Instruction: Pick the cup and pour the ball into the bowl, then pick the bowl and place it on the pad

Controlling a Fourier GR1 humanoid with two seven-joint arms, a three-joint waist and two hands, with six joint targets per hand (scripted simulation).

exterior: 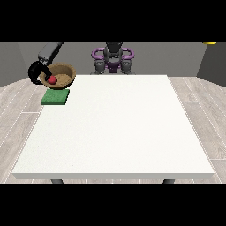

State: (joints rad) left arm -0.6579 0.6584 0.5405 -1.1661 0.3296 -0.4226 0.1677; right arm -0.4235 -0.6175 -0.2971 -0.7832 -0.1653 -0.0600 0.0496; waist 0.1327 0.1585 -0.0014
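1. Hidden or unclear: only one hand (36,73) visible, at the view's left, black, at the end of a grey arm (49,52) reaching in from the top; fingers curled round the near-left rim of the bowl (59,75), grasping it; exact lie of fingers against the rim hard to make out; the other hand not seen anywhere in the view; no cup identifiable.
2. Task things: wooden bowl held above the table's far-left corner, tilted with its opening towards the camera; red ball (52,80) inside the bowl, low on the left side of the inner wall; green pad (55,97) flat on the table (114,132), just below the bowl in the view; contact between bowl and pad not determinable, appears apart.
3. Surroundings: robot torso (113,56) with purple rings at the far edge, centre; wooden floor (17,101) around the table; two table legs partly visible beneath the near edge.
4. Counts: one bowl; one ball; one pad; one hand.
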